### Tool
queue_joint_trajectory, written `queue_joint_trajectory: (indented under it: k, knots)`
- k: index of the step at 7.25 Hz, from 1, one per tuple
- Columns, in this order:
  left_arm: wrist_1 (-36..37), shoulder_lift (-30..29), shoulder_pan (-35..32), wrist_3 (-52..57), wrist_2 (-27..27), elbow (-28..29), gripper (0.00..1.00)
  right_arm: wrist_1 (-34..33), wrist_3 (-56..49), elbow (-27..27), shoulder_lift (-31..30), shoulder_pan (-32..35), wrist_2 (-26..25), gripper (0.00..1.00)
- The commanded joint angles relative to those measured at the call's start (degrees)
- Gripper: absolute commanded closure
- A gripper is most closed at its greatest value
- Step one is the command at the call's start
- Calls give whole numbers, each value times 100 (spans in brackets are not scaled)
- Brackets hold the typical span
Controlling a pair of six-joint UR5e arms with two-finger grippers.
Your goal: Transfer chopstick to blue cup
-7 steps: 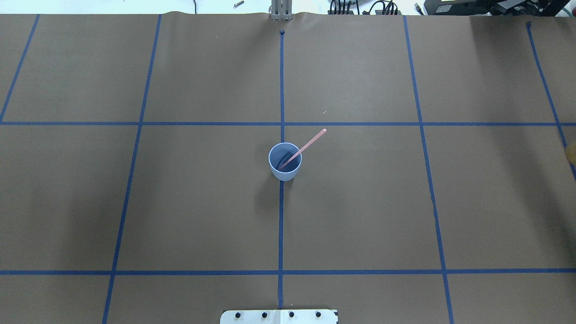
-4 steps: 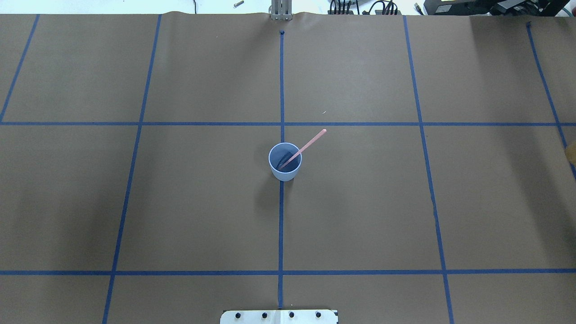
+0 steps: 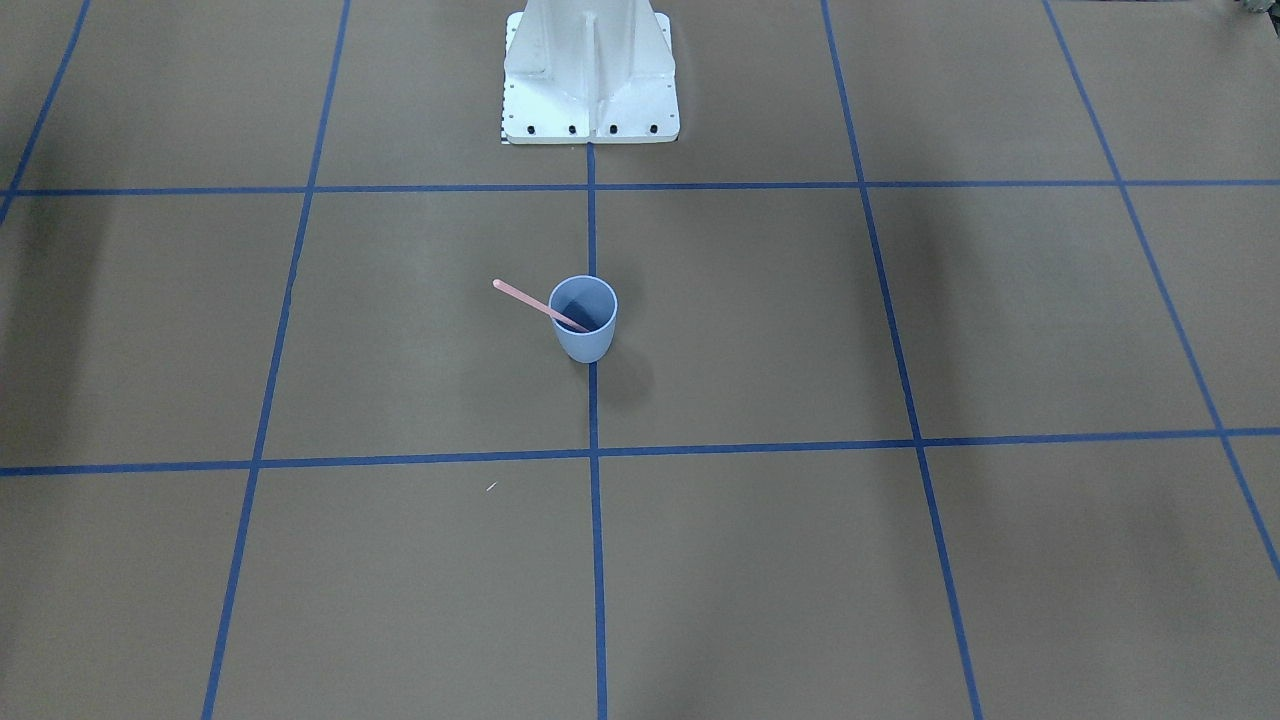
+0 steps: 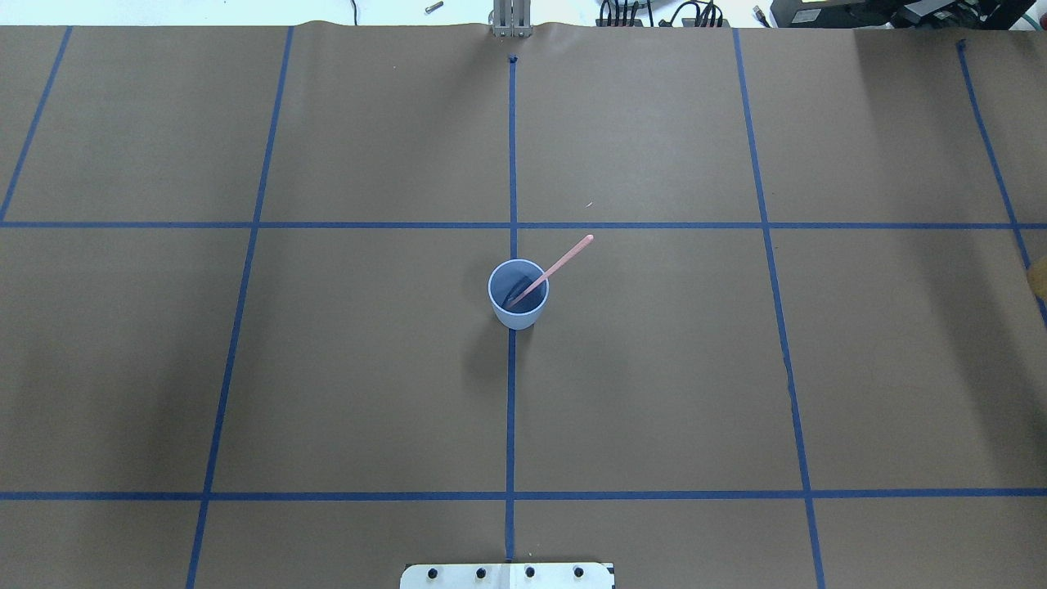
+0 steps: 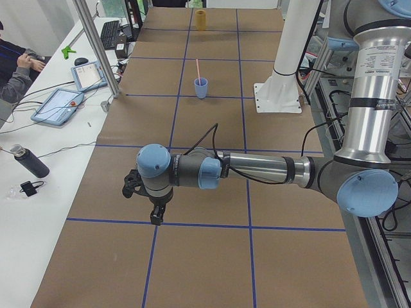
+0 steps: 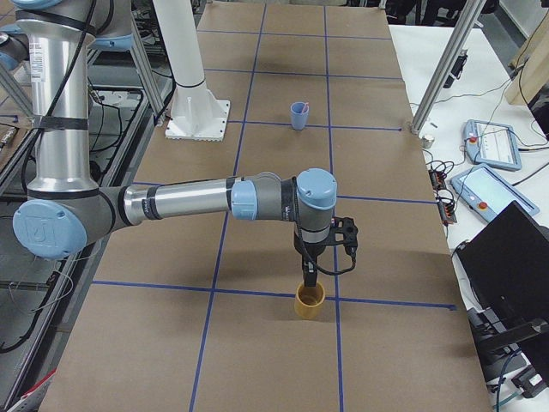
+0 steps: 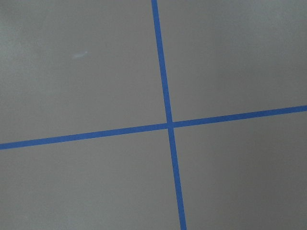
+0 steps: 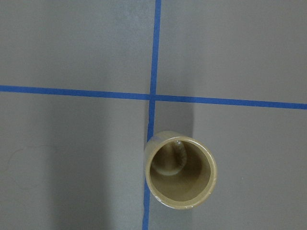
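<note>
chopstick [image 4: 564, 260]: lower end inside blue cup [image 4: 517, 317], leaning on its rim toward upper right, overhead frame centre | left pincer [image 5: 156, 218]: above a tape crossing [image 7: 169, 125] on the worktop [image 4: 327, 368], spread or pressed cannot tell | right pincer [image 6: 309, 279]: above tan cup [image 6: 310, 302], cannot tell

Bare table [image 4: 654, 368] rings the blue cup [image 4: 517, 320] — chopstick [image 4: 564, 260] crosses its mouth

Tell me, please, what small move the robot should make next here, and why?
Probably none on the task's things: the chopstick already leans inside the blue cup, its upper end over the rim, and nothing touches it. I would just raise the right gripper, which hangs close above the tan cup, to a rest pose; the left gripper is far off too.
</note>
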Motion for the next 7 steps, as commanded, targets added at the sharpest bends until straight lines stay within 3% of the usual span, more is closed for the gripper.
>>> queue_joint_trajectory:
  k: [1,7]
  knots:
    - [-21,14,6,-1,2,-179,2,171,200,-30,-36,-19,41,0]
    - [-30,41,6,-27,64,-187,2,180,200,-65,-19,-133,32,0]
